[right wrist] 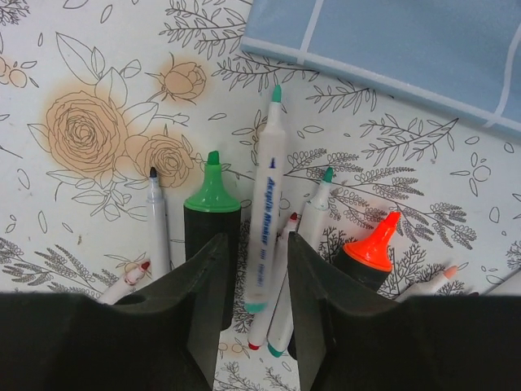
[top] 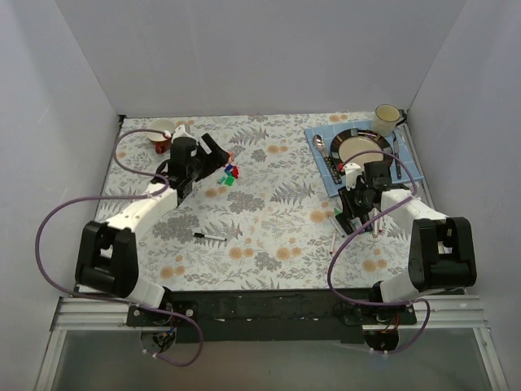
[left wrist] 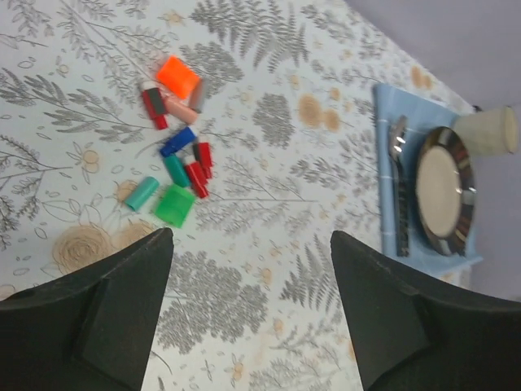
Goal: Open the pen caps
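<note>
Several loose pen caps [left wrist: 181,159] in red, blue, green and orange lie in a pile on the floral cloth, also in the top view [top: 231,173]. My left gripper [left wrist: 251,240] hovers open and empty just short of them [top: 216,155]. My right gripper [right wrist: 257,240] is open over a bunch of uncapped pens [top: 340,220]. A thin white marker [right wrist: 269,179] with a teal tip lies between the jaws, touching neither. Beside it are a green-tipped black marker [right wrist: 212,208], an orange-tipped black marker [right wrist: 368,254] and more thin white markers [right wrist: 157,224]. One small black pen [top: 210,237] lies alone mid-table.
A blue placemat [top: 411,167] at the back right holds a dark-rimmed plate [top: 345,135], a spoon [top: 320,147] and a cream mug [top: 386,120]. A red-and-white cup [top: 163,134] stands at the back left. White walls enclose the table.
</note>
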Motion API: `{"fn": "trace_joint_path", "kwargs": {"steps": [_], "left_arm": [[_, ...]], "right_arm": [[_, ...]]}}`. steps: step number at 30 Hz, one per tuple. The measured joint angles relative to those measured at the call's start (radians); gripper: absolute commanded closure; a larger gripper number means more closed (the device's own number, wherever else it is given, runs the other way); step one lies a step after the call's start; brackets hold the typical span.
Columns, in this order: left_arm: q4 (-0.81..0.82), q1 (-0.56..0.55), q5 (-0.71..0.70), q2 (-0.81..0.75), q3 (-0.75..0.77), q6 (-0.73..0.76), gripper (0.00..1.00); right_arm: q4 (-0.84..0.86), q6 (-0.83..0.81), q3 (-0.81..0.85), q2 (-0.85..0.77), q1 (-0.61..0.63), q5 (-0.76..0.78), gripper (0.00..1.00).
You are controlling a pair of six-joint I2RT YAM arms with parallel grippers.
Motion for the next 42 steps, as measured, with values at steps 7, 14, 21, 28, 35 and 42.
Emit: {"fn": "trace_joint_path", "kwargs": {"steps": [7, 14, 21, 28, 35, 42], "left_arm": [[0.013, 0.001, 0.112, -0.293, -0.216, -0.053, 0.16], [-0.166, 0.001, 0.101, -0.547, -0.428, -0.242, 0.57], [-0.470, 0.000, -0.024, -0.594, -0.372, -0.458, 0.82], [-0.678, 0.000, -0.113, -0.395, -0.266, -0.541, 0.34], [-0.783, 0.000, -0.157, -0.299, -0.207, -0.561, 0.31], [-0.791, 0.000, -0.160, -0.176, -0.169, -0.567, 0.40]], "right_arm": [[-0.039, -0.032, 0.002, -0.019, -0.008, -0.028, 0.54], [-0.070, -0.121, 0.002, -0.173, -0.008, -0.173, 0.52], [-0.080, -0.154, 0.002, -0.191, -0.008, -0.241, 0.52], [-0.083, -0.158, 0.002, -0.191, -0.008, -0.263, 0.52], [-0.083, -0.158, 0.002, -0.191, -0.008, -0.272, 0.52], [-0.083, -0.158, 0.002, -0.191, -0.008, -0.275, 0.52]]}}
